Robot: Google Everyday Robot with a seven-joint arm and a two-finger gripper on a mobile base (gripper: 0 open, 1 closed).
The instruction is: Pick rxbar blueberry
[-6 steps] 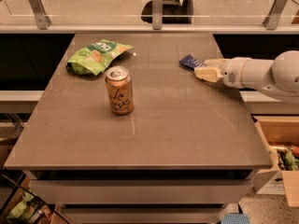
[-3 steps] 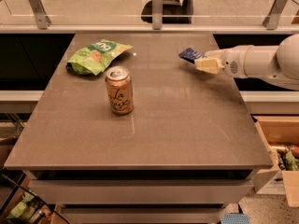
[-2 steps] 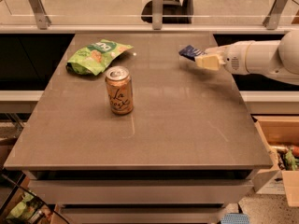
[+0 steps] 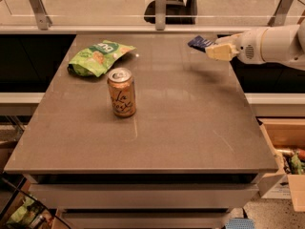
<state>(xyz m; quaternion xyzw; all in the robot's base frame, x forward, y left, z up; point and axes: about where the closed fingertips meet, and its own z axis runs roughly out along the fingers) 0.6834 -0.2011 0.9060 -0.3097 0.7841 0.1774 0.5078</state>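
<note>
The rxbar blueberry [image 4: 200,43] is a small flat dark-blue bar, held up off the table at the far right. My gripper [image 4: 214,50] reaches in from the right on a white arm and is shut on the bar, which sticks out to the left of the cream fingers [image 4: 220,52]. A shadow lies on the table below it.
A peach drink can [image 4: 121,92] stands left of centre on the brown table [image 4: 190,128]. A green snack bag [image 4: 97,56] lies at the far left. A glass rail with metal posts [image 4: 161,6] runs behind the table. A cardboard box [image 4: 286,147] stands at the right.
My gripper has lifted the blue bar off the table and raised it almost straight up. The can and the bag have not moved.
</note>
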